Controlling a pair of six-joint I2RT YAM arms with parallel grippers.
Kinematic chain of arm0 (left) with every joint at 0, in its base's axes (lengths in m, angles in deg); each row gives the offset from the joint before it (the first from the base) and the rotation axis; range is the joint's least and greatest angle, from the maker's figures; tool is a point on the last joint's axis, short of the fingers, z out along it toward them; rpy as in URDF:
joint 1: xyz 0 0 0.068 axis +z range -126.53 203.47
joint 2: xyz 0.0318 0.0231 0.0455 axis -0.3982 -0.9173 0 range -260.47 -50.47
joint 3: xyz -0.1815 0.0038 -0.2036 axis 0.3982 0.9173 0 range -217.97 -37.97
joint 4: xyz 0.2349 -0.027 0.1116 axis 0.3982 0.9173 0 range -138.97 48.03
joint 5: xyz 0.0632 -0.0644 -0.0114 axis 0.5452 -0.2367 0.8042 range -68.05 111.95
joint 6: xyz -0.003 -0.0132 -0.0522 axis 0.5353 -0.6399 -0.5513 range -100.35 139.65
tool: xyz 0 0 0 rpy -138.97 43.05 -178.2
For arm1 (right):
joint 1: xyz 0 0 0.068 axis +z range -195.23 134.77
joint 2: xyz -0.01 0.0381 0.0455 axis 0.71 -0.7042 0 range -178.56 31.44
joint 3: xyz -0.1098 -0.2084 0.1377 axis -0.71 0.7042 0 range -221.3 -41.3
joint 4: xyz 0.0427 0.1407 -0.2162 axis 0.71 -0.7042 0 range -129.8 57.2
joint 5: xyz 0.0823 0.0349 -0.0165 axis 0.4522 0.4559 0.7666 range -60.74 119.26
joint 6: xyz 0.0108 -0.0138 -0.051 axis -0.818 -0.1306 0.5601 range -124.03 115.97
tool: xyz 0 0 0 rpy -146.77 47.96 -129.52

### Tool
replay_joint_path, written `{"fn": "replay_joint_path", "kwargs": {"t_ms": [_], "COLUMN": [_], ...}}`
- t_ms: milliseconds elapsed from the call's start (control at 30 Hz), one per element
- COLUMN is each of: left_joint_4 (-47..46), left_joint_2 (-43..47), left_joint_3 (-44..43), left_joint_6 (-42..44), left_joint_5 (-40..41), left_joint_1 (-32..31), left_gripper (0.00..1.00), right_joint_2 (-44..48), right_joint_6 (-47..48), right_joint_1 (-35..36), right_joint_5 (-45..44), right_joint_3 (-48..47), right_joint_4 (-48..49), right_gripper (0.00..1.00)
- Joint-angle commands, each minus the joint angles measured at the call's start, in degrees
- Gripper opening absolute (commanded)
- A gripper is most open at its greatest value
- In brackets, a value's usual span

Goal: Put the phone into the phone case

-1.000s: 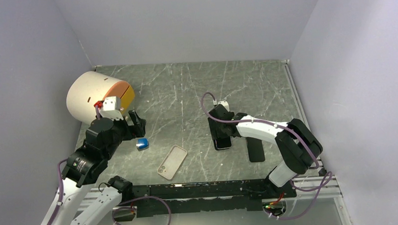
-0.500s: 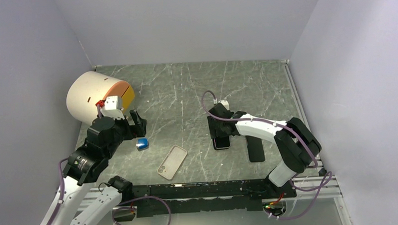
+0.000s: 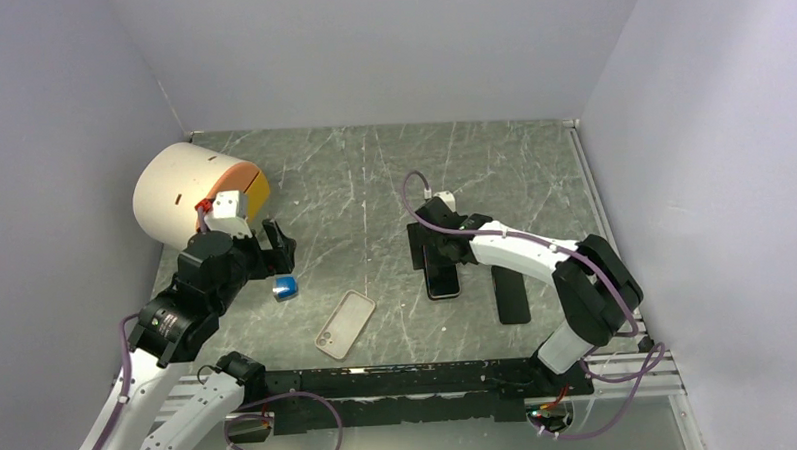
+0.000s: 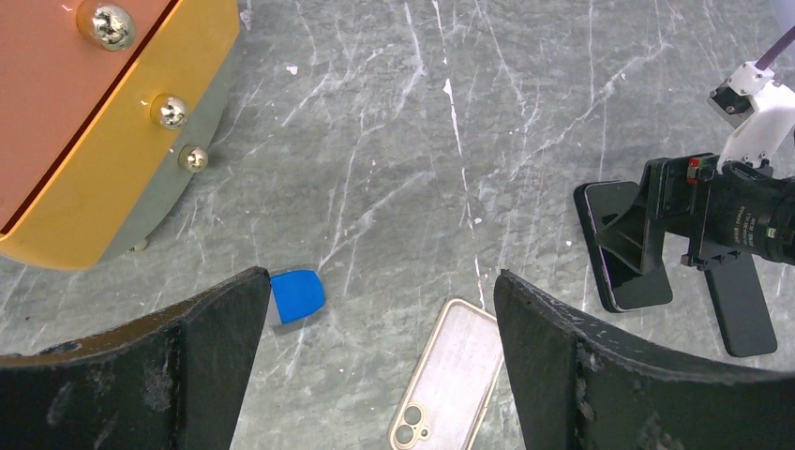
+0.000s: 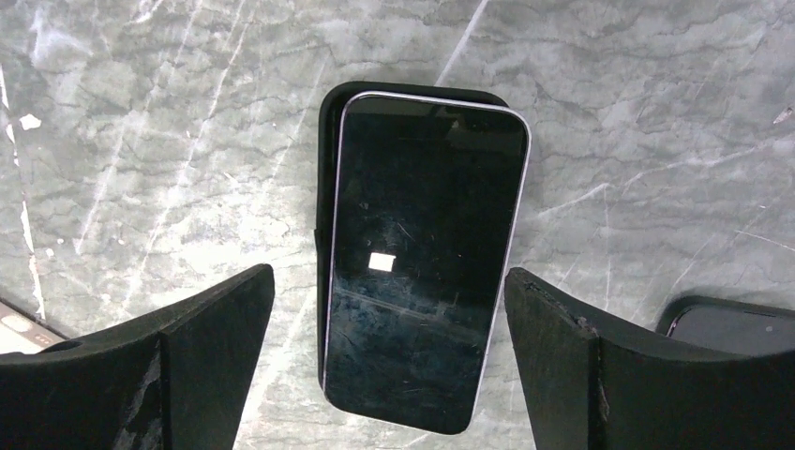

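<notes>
The phone (image 3: 442, 280) is black and lies screen up on the marble table; in the right wrist view the phone (image 5: 419, 262) rests on a dark slab whose edge shows along its left side. My right gripper (image 3: 437, 256) hovers over it, open, with its jaws either side of the phone (image 4: 623, 253) and not touching it (image 5: 389, 274). The phone case (image 3: 345, 324) is pale beige with a camera cutout and lies empty, left of the phone. My left gripper (image 3: 279, 247) is open and empty, above the phone case (image 4: 455, 375) and the blue object.
A small blue object (image 3: 286, 286) lies beside the left gripper (image 4: 380, 277). A cream and orange cylinder (image 3: 188, 190) stands at the back left. A second black phone (image 3: 512, 301) lies right of the first. Grey walls close the table in.
The right gripper's jaws have spread wider and it has drawn slightly back from the phone, which stays on the table. The left arm has barely shifted.
</notes>
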Motion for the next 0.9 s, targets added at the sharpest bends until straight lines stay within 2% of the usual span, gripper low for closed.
{"fn": "replay_joint_path", "kwargs": {"t_ms": [0, 300, 533, 667, 767, 867], "left_joint_4": [-0.8, -0.5, -0.7, -0.3, -0.2, -0.1], "left_joint_2": [0.7, 0.2, 0.2, -0.2, -0.3, -0.5], "left_joint_3": [0.0, -0.3, -0.2, -0.4, -0.4, -0.5], "left_joint_6": [-0.2, -0.1, 0.0, 0.0, 0.0, -0.1], "left_joint_5": [0.3, 0.3, 0.5, 0.5, 0.6, 0.7], "left_joint_1": [0.2, 0.3, 0.2, 0.2, 0.2, 0.2], "left_gripper": [0.94, 0.94, 0.94, 0.94, 0.94, 0.94], "right_joint_2": [-0.8, -3.9, -7.4, -6.2, -5.7, -6.9], "right_joint_6": [0.9, 0.2, 0.8, 1.4, 0.9, 0.1], "right_joint_1": [-0.6, -0.8, 0.2, 1.0, 1.1, 1.5], "right_joint_5": [-1.5, -0.9, -3.9, -2.6, -0.8, -0.6], "right_joint_3": [-1.4, 0.1, -1.4, 0.2, 1.5, 0.7], "right_joint_4": [-1.1, 1.8, 2.1, 5.2, 7.0, 6.7], "right_gripper": [0.96, 0.95, 0.83, 0.69, 0.7, 0.76]}}
